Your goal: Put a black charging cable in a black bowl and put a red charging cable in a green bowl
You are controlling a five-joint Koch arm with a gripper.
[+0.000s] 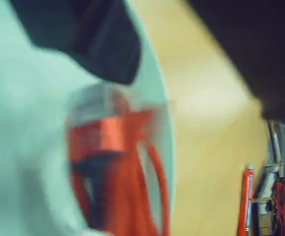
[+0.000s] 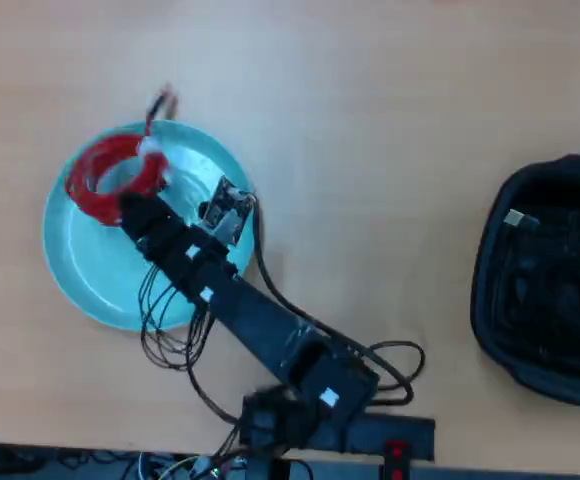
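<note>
The red charging cable [image 2: 105, 175] is a coil with a white tie, lying over the upper left of the green bowl [image 2: 100, 270]; its plug end sticks out past the rim. My gripper [image 2: 130, 207] is right at the coil's lower right edge. The blurred wrist view shows the red charging cable [image 1: 118, 162] close up over the green bowl [image 1: 19, 123], under one dark jaw of the gripper [image 1: 114, 91]; the second jaw shows at the upper right. The black bowl [image 2: 490, 300] stands at the far right, with the black charging cable [image 2: 555, 275] and its silver plug inside.
The arm's base and loose black wires [image 2: 170, 340] lie by the table's near edge, partly over the green bowl's lower right rim. Bare wooden table [image 2: 370, 130] stretches between the two bowls. The gripper's second dark jaw [image 1: 250, 44] fills the wrist view's upper right.
</note>
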